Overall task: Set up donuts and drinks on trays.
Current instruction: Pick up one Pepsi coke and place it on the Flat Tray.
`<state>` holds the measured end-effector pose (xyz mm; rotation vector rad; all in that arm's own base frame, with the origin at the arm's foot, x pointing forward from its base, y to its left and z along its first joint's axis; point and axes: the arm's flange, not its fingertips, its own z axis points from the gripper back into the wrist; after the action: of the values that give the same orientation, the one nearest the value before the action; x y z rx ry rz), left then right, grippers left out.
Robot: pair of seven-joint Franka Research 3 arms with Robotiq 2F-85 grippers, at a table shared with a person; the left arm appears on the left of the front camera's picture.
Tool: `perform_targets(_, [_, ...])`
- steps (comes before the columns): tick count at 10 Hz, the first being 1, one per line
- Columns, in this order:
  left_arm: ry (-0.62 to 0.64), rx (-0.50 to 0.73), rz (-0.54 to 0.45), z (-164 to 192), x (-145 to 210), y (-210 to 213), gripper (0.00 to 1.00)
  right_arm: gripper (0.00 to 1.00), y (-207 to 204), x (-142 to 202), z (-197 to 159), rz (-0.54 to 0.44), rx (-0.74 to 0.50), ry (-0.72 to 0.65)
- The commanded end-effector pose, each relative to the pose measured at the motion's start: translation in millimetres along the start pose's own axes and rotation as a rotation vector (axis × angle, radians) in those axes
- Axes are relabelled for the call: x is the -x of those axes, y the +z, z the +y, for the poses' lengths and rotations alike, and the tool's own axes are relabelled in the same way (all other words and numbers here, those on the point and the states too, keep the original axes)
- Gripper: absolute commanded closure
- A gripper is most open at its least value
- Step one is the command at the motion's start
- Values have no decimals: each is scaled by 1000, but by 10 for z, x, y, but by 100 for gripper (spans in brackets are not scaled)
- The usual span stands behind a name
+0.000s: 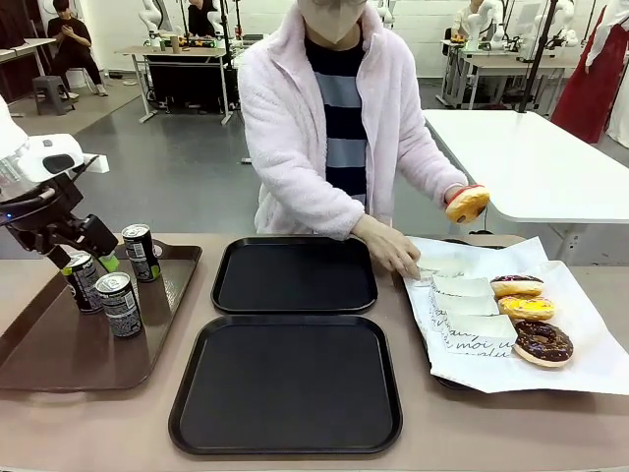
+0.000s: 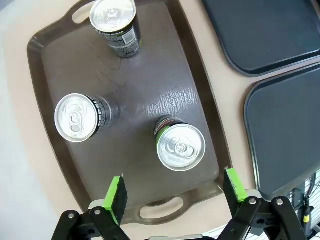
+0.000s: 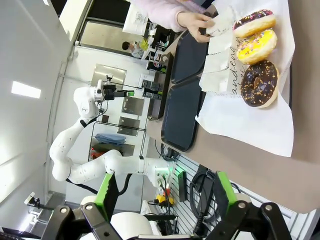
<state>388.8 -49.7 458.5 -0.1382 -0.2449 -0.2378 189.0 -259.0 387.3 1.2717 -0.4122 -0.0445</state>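
Observation:
Three dark drinks cans stand on a brown tray (image 1: 59, 344): one (image 1: 141, 252) at the back, one (image 1: 83, 280) on the left, one (image 1: 119, 303) in front. My left gripper (image 2: 175, 192) hangs open above them, closest to the can (image 2: 180, 146) just ahead of its fingers. Two black trays, far (image 1: 295, 275) and near (image 1: 287, 383), lie bare in the middle. Three donuts (image 1: 517, 286) (image 1: 527, 308) (image 1: 543, 342) rest on white paper at the right. The person holds an orange donut (image 1: 467, 204) in a raised hand. My right gripper (image 3: 166, 192) is open and holds nothing, well back from the donuts (image 3: 259, 84).
White paper sleeves (image 1: 472, 313) lie beside the donuts on the paper-lined tray (image 1: 590, 354). The person's other hand (image 1: 393, 251) rests on the sleeves near the far black tray's right corner. Bare tabletop runs along the front edge.

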Motion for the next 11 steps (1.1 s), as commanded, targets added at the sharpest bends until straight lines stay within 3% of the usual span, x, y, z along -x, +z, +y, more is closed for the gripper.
perform_targets(1, [-1, -22, 9, -5, 6, -15, 0, 0, 7, 7, -8, 0, -13, 13])
perform_targets(7, [-8, -6, 4, 11, 6, 1, 0, 0, 7, 7, -8, 0, -13, 13])
perform_targets(9, [41, -187, 72, -305, -76, 5, 0, 0, 7, 7, -8, 0, -13, 13])
perform_targets(11, [126, -229, 145, -454, -133, -58, 0, 0, 7, 7, -8, 0, -13, 13])
